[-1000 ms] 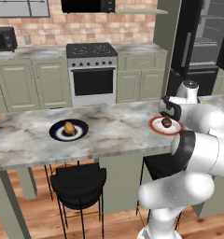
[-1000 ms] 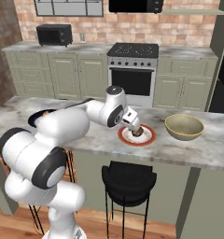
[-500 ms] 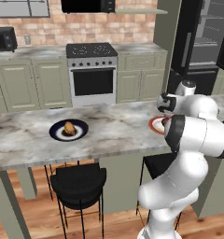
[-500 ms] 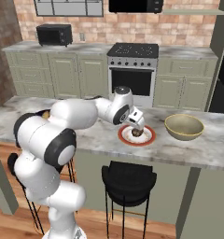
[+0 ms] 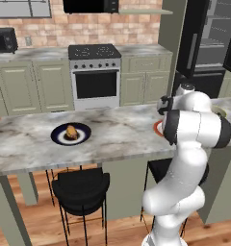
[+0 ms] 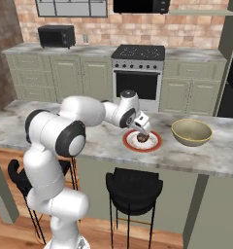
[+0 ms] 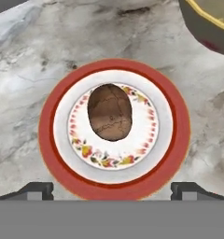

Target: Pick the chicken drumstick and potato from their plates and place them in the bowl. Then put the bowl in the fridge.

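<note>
Jaws point(image 7: 112, 189) spread wide, empty, at the hand view's bottom edge above the red-rimmed white plate point(image 7: 177, 140); brown oval potato point(image 7: 109, 112) lies at its centre on the marble surface point(image 7: 34, 79). Tan round bowl point(image 7: 209, 23) sits upper right.

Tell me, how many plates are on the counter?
2. The navy plate holding the drumstick sits toward the counter's left; the red-rimmed plate holding the potato lies beside the bowl.

The white arm reached forward, its elbow bent, wrist angled down. Its hand point(image 6: 143, 128) hung low with both fingers spread wide, holding nothing.
</note>
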Controlling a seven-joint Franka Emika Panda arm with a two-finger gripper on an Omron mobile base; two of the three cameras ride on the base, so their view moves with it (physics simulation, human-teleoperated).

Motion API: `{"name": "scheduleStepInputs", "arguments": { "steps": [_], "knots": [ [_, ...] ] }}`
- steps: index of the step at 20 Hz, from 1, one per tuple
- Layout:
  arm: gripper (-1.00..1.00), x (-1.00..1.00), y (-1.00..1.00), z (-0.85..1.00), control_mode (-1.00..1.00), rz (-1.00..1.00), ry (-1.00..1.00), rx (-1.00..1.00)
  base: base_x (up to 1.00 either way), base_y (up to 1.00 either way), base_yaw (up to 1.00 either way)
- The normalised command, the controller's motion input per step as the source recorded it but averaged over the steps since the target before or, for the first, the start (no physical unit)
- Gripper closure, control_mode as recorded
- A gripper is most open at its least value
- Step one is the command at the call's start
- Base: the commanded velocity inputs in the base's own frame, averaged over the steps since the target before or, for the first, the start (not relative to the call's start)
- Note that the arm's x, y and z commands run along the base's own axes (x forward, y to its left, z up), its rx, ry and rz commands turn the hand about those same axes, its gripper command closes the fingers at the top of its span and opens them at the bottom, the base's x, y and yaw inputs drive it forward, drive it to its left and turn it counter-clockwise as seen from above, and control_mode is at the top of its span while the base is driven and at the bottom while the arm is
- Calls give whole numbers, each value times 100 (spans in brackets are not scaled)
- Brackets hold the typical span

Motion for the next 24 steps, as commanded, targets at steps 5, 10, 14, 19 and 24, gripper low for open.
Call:
{"name": "scheduleStepInputs", "arguments": {
  "steps": [5, 10, 14, 19, 24],
  "knots": [
    [-100, 32, -6, -26, -100, -5, 1, 0, 0, 0, 0],
    [-100, 36, -12, -26, -100, -2, 9, 0, 0, 0, 0],
    [-100, 29, -13, -22, -100, 0, 5, 0, 0, 0, 0],
    [-100, 27, -16, -21, -100, 0, 2, 1, 0, 0, 0],
    [-100, 12, -12, -17, -100, 0, 0, 3, 0, 0, 0]
  ]
}}
